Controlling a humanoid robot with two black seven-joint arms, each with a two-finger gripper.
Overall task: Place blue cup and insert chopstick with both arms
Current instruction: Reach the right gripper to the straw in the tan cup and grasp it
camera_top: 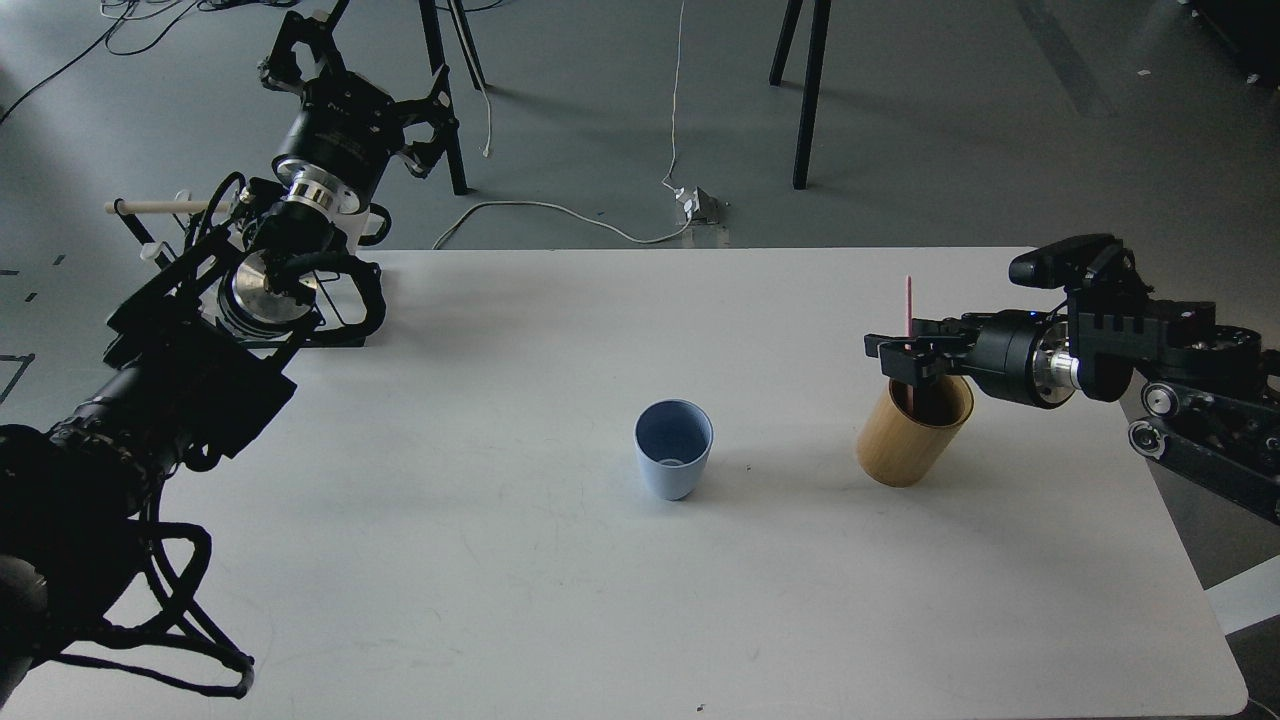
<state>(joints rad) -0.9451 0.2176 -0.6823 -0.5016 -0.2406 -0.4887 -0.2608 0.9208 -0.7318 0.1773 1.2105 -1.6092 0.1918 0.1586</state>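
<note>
The blue cup (673, 452) stands upright and empty at the middle of the white table (500, 560). To its right stands a tan bamboo holder (905, 440) with the pink chopstick (908, 303) upright in it, its top sticking out. My right gripper (900, 357) comes in from the right, just above the holder's rim. Its jaws are apart, one on each side of the chopstick's lower visible part. My left gripper (365, 60) is open and empty, raised beyond the table's far left corner, far from the cup.
A black wire rack (330, 335) with a pale wooden rod (160, 207) stands at the table's far left corner, mostly behind my left arm. Chair legs and cables are on the floor beyond the table.
</note>
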